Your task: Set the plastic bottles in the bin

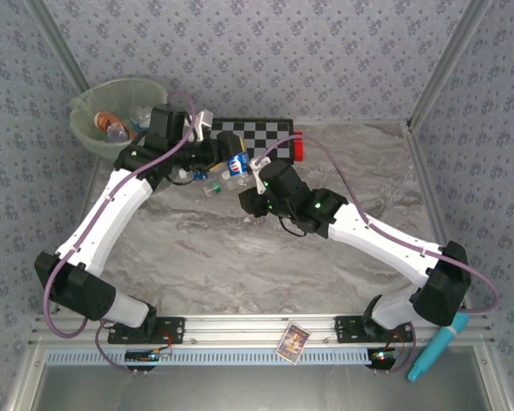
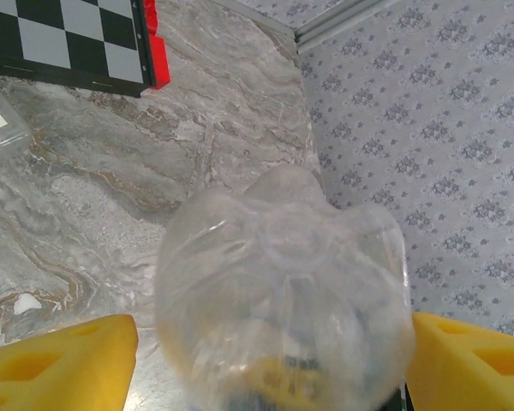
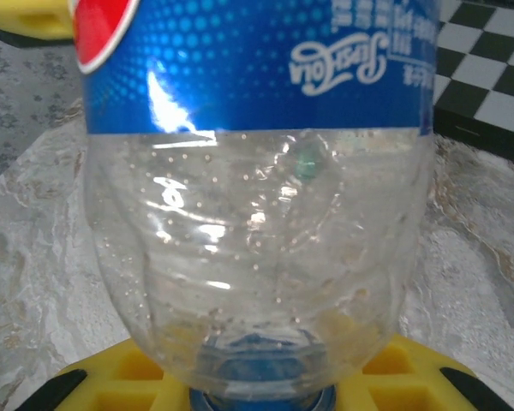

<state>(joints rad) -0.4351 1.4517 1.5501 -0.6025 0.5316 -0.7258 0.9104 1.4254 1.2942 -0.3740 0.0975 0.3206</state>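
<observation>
- Left wrist view: your left tool point(image 2: 270, 364) brackets a crumpled clear plastic bottle point(image 2: 283, 291), with yellow pads point(image 2: 60, 360) on either side. You cannot tell whether they grip it.
- Right wrist view: your right tool point(image 3: 261, 390) is closed tight on the cap end of a clear blue-labelled plastic bottle point(image 3: 257, 214).
- Top view: both tools meet beside the black-and-white checkerboard point(image 1: 265, 133), right of the round pale green bin point(image 1: 84, 120), which contains other bottles point(image 1: 116, 127).

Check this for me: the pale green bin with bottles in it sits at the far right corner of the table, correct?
Not quite. The pale green bin with bottles in it sits at the far left corner of the table, not the far right. The top external view shows it.
</observation>
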